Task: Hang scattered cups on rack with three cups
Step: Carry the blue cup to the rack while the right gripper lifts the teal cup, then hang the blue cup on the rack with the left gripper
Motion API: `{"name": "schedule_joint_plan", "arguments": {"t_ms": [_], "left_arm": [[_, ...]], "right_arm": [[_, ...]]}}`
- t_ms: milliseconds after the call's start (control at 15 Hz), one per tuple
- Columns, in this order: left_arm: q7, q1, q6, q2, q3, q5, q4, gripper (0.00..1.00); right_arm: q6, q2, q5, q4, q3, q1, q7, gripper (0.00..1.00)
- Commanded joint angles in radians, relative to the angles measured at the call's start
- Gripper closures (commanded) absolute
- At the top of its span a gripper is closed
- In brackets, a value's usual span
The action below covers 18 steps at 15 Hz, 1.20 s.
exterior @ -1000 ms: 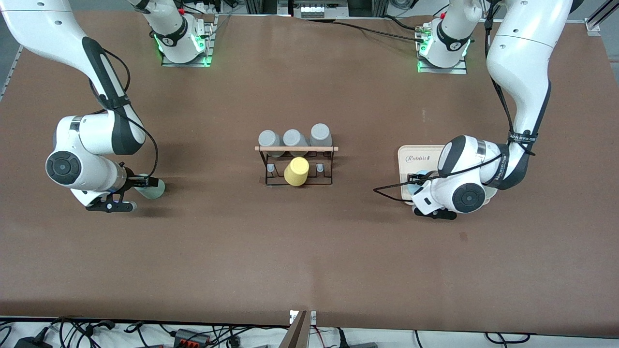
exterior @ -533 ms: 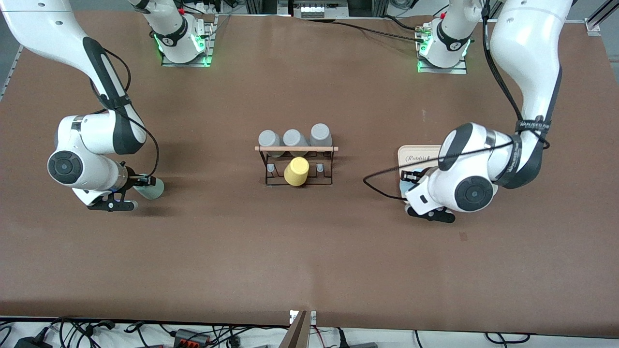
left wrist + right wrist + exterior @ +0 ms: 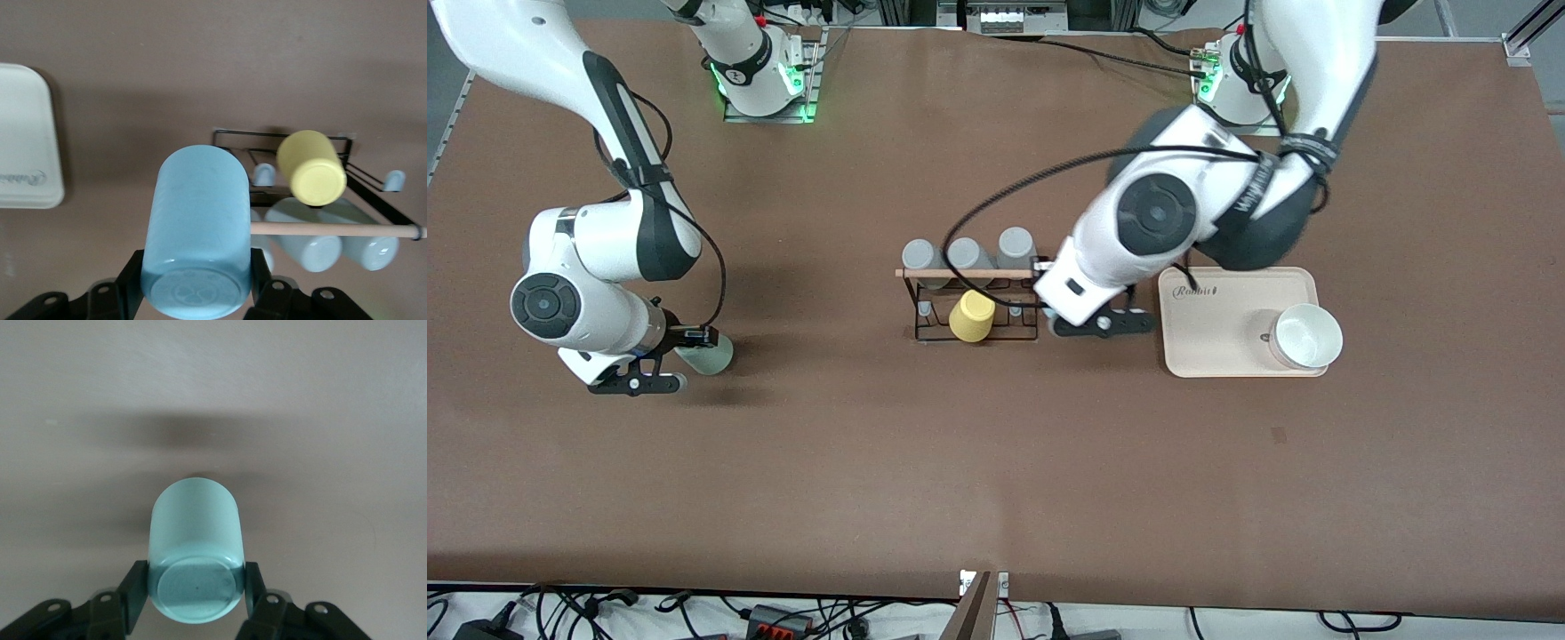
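Note:
My left gripper [image 3: 195, 273] is shut on the light blue cup [image 3: 198, 227] and holds it on its side in the air. It hangs over the end of the rack [image 3: 971, 274] toward the left arm's end of the table. In the front view the left gripper [image 3: 1047, 293] and wrist hide that cup. The rack's wooden rod [image 3: 333, 230] runs out from under the cup. My right gripper [image 3: 195, 587] is shut on the mint-green cup [image 3: 193, 533], held on its side low over bare table toward the right arm's end [image 3: 707, 354].
Three grey cups [image 3: 967, 253] hang on the rack, and a yellow cup [image 3: 971, 316] sits on its nearer side. A cream tray [image 3: 1227, 356] with a white bowl [image 3: 1305, 336] lies beside the rack toward the left arm's end.
My left arm has lifted the blue cup off the cream tray and swung it over to the rack's end. My right gripper has hardly moved with the mint cup.

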Motion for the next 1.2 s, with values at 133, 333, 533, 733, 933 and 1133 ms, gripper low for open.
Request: {"name": "schedule_joint_plan", "arguments": {"t_ms": [133,333,533,733,933,1133], "left_arm": [[-0.049,-0.024,0.107,0.063,-0.001,-0.026,0.036,0.94],[-0.049,-0.04,0.115,0.074,0.0,-0.026,0.03,0.94],[-0.044,-0.047,0.115,0.082,0.0,-0.026,0.021,0.94],[-0.037,-0.056,0.115,0.102,0.0,-0.024,0.021,0.92],[-0.027,-0.063,0.115,0.119,0.0,-0.02,0.019,0.92],[-0.024,-0.063,0.118,0.139,0.0,-0.018,0.022,0.88]], "right_arm": [[-0.158,-0.007,0.089,0.159,0.007,0.1,0.067,0.68],[-0.191,-0.007,0.103,0.206,0.007,0.139,0.119,0.68],[-0.218,-0.005,0.114,0.231,0.007,0.151,0.127,0.68],[-0.229,-0.005,0.118,0.242,0.007,0.153,0.127,0.68],[-0.231,-0.005,0.16,0.249,0.007,0.151,0.128,0.68],[-0.261,-0.001,0.167,0.286,0.007,0.156,0.128,0.68]]}}
